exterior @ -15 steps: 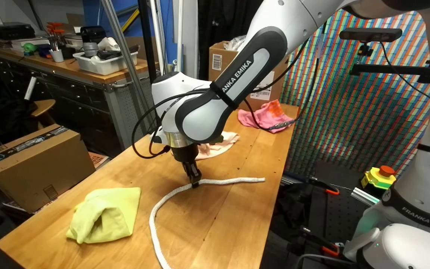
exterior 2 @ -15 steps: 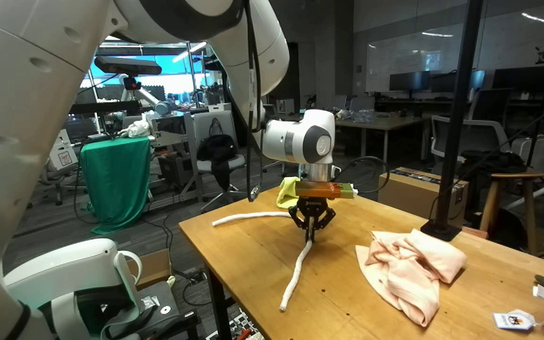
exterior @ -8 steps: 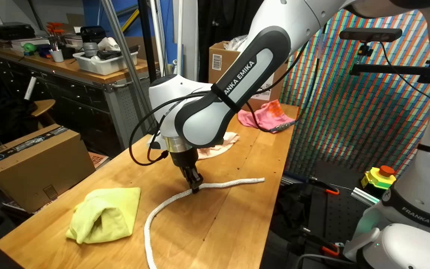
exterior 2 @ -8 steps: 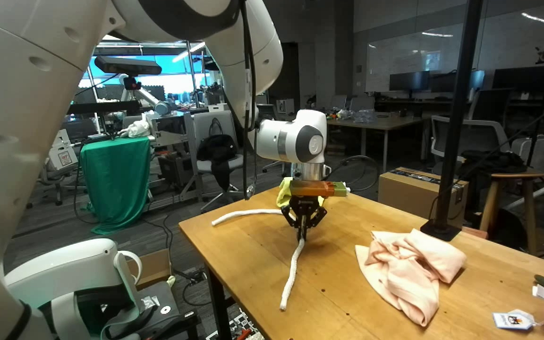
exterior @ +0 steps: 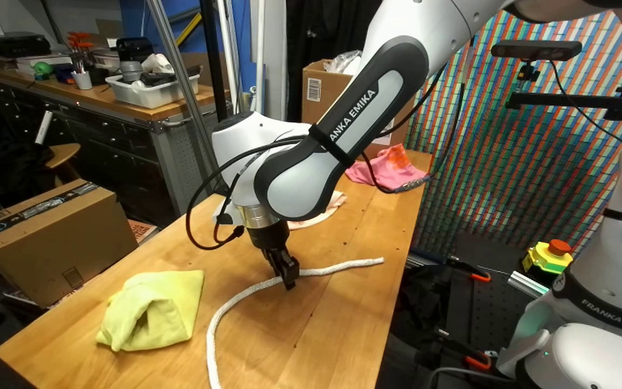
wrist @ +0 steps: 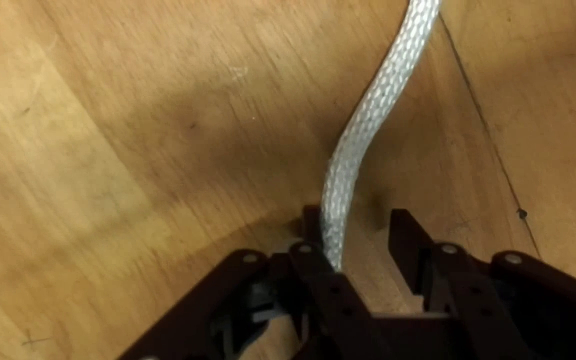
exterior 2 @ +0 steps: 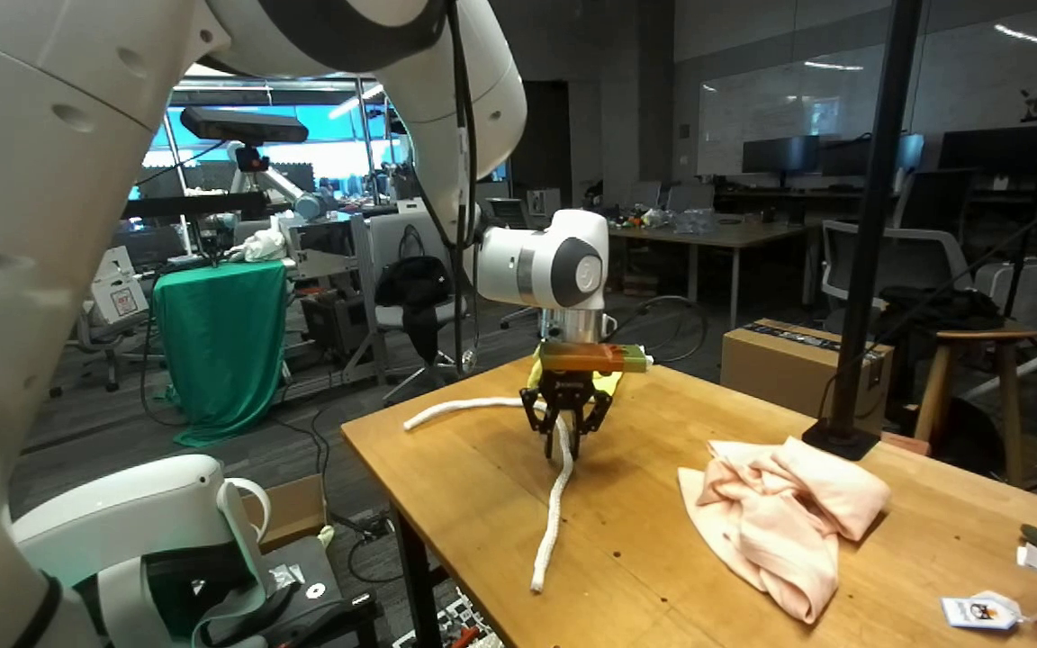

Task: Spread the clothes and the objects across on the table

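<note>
Gripper (wrist: 357, 230): low over the table (exterior: 338, 313), we see it parted around the cord (wrist: 358, 130).
Cord: curving across the table.
Yellow cloth (exterior: 154, 302), beige cloth (exterior 2: 780, 513), pink cloth (exterior: 394, 167): each apart on the table.

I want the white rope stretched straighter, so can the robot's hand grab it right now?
Probably yes: the hand looks open, the white rope runs between its jaws, and nothing shows in the way.

The table (exterior: 338, 332) bears a white cord (wrist: 365, 121), yellow-green cloth (exterior: 173, 302), peach cloth (exterior 2: 780, 513) and pink cloth (exterior: 389, 169).
</note>
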